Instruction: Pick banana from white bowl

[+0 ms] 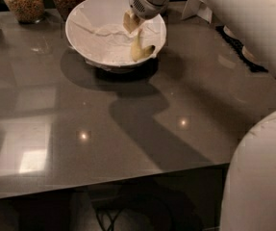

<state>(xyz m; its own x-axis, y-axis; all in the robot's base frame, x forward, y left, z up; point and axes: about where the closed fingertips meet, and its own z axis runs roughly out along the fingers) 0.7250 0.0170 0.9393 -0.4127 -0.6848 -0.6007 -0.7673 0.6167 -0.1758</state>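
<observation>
The tool [131, 22] was held over the far right part of the white bowl [75, 19], just below the bowl's rim line, and was pinched on the upper end of the banana [138, 48]. Only the pale tips of the tool were seen; the rest was hidden under the rounded wrist of the arm [233, 13], so the exact grip was hard to make out. The banana was hung nearly upright from the tool, inside the bowl, with its lower end curved to the right near the bowl's right wall. Whether that lower end was touching the crumpled paper [104, 37] that lined the bowl could not be told.

The arm was cut off by the top and right edges. The bowl was set at the far middle of the dark, glossy counter [128, 129], and a dark shadow was cast around its base. Behind the bowl to the left, 2 glass jars [23, 1] of brownish contents were placed, their tops cropped by the frame. At the lower right, the robot's pale body [262, 177] was seen only in part and blocked that corner of the counter.
</observation>
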